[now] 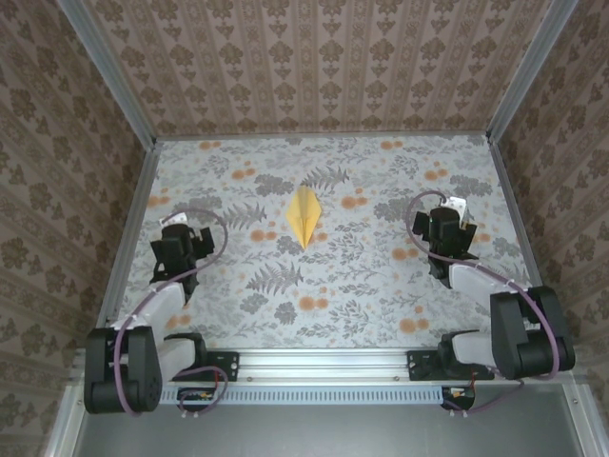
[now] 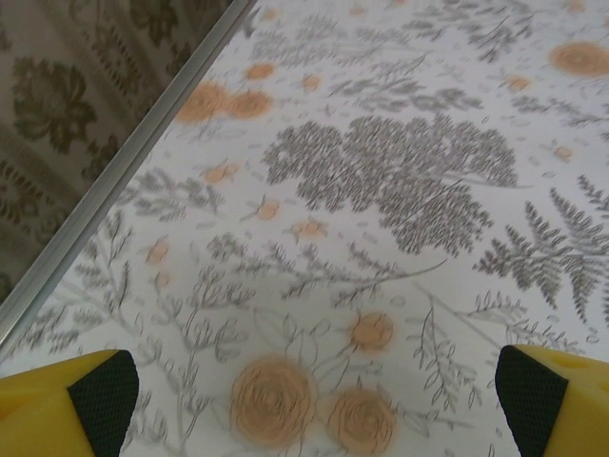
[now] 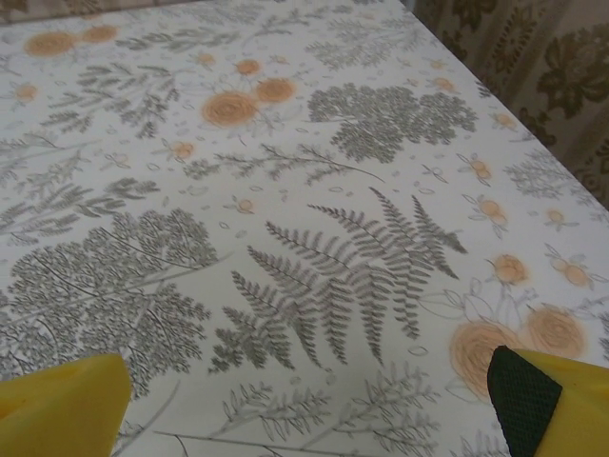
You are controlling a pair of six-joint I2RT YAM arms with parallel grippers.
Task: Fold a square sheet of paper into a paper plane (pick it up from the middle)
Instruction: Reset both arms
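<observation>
Two empty pincers, left gripper (image 1: 183, 234) and right gripper (image 1: 447, 227), gape wide; we find the paper plane (image 1: 304, 219) between them, long axis near-to-far, marginally closer to the left.

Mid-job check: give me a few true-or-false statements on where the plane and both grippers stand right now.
1. The paper plane lies on the table between the two arms. True.
2. The left gripper is shut on the paper plane. False: its jaws stand open over bare table.
3. The right gripper is open and holds nothing. True.
4. The paper is a flat, unfolded square. False: it is folded into a slim pointed dart.
</observation>
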